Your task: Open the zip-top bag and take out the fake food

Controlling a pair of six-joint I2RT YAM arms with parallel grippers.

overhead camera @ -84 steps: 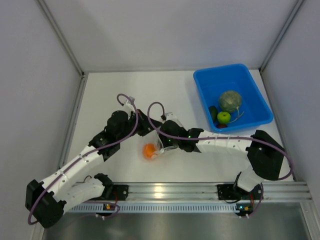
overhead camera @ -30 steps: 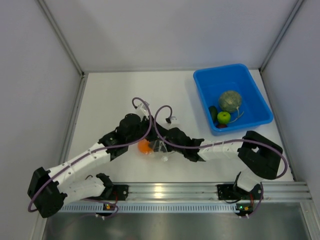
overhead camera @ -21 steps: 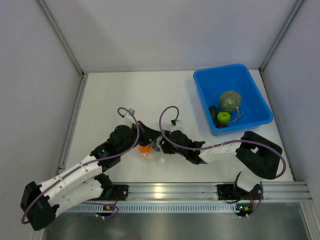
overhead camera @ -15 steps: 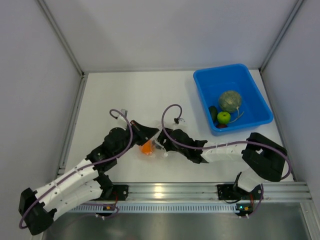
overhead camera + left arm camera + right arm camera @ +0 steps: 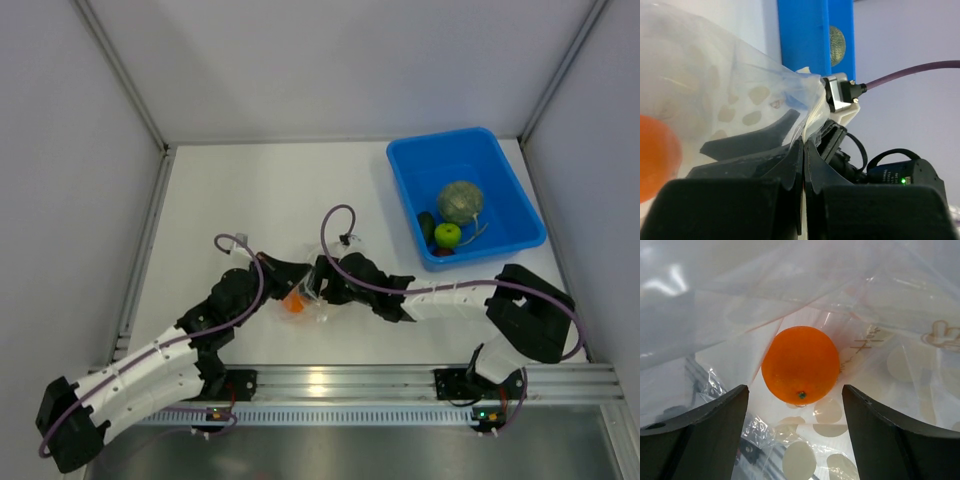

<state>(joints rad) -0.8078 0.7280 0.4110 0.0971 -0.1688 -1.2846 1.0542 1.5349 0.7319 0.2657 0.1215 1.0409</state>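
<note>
Currently, the left claw [image 5: 803, 150] is closed, pinching the bag [image 5: 715, 85], which sits between both arms near the worktop [image 5: 250, 190] front. The right claw [image 5: 794, 392] stands spread wide, facing the orange [image 5: 800, 365] inside.

orange [image 5: 800, 371] in bag [image 5: 880, 305], bin [image 5: 443, 135] back right

— We see the zip-top bag [image 5: 890, 315] as thin clear plastic, glossy and crinkled, with matt whitish dots printed on it.
— And the orange [image 5: 800, 365] looks smooth to us, faintly pebbled, with a soft sheen.
— We read the right gripper's fingers [image 5: 700, 435] as matt black plastic.
— Agreed. We find the blue bin [image 5: 402, 190] smooth, glossy plastic, the melon [image 5: 460, 201] rough and netted, the green apple [image 5: 447, 235] shiny. We take the table [image 5: 250, 190] for matt white, the rail [image 5: 380, 380] for brushed metal.
</note>
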